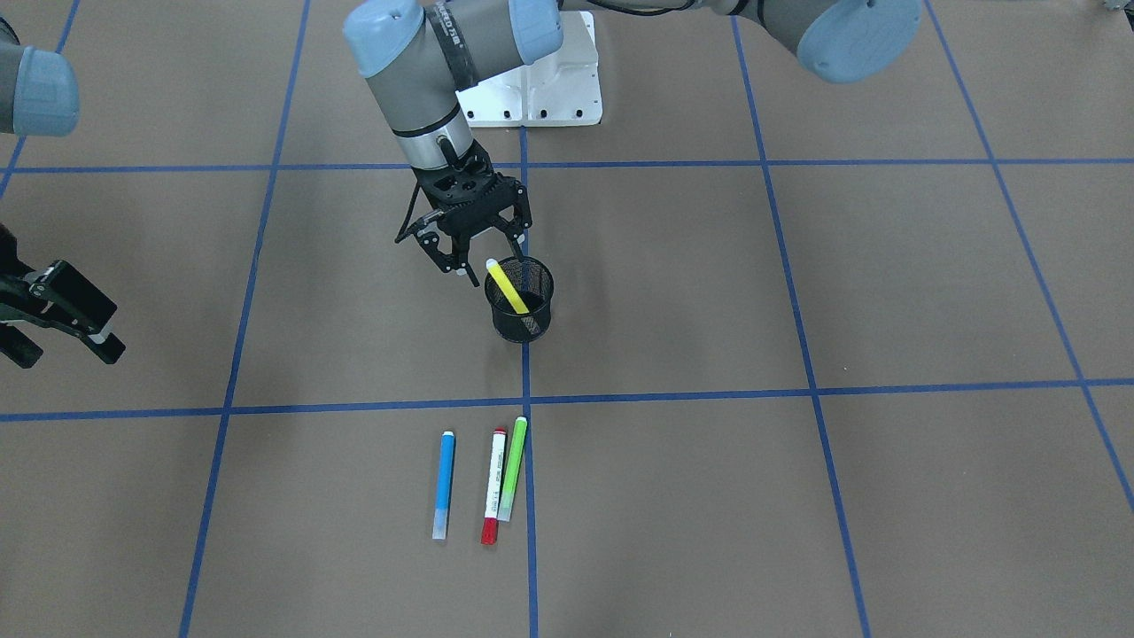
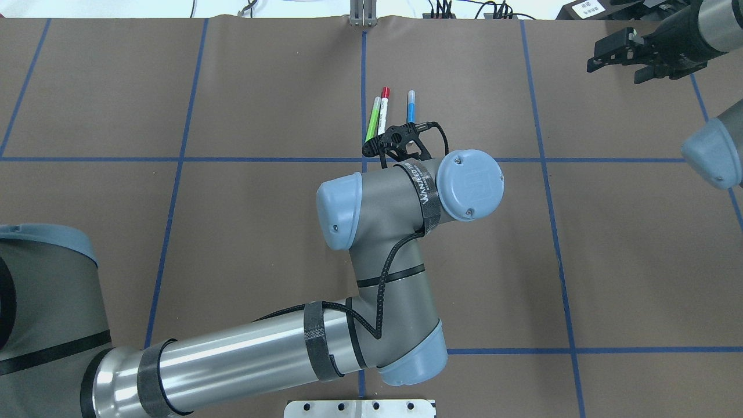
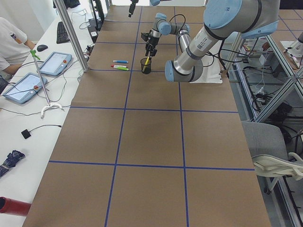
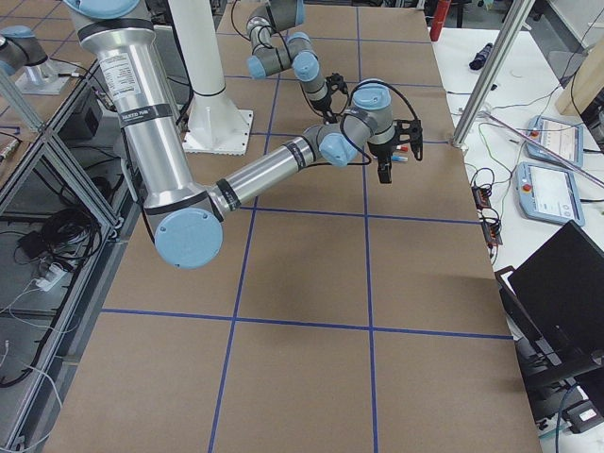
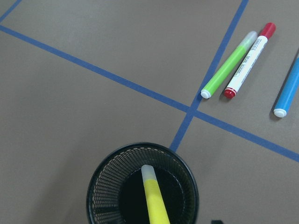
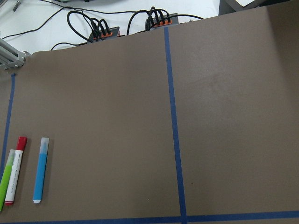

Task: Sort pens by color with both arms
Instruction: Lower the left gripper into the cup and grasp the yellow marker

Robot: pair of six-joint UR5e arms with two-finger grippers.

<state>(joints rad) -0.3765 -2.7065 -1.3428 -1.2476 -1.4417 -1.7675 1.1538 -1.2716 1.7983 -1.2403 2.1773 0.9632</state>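
Three pens lie flat on the table (image 1: 709, 292) past the cup (image 1: 519, 328), on its side away from the robot's base. From my screen I see the green pen (image 1: 512, 468) and the red-and-white pen (image 1: 493, 486) side by side and touching, nearly straight out from the cup along the blue tape line (image 1: 525, 372) that the cup stands on. The blue pen (image 1: 445, 485) lies near them but apart, on the side towards the right arm. One more, the yellow pen (image 1: 508, 285), stands inside the cup, leaning, its white tail end poking above the rim on the base side.

I read the left gripper (image 1: 478, 252) as hanging just above the cup's rim on the base side, its fingers (image 1: 440, 259) spread apart and gripping nothing, with the yellow pen's tail end just below them. The right gripper (image 1: 53, 319) hovers well away from the cup, out to the robot's right, and its fingers look parted too, with nothing between them
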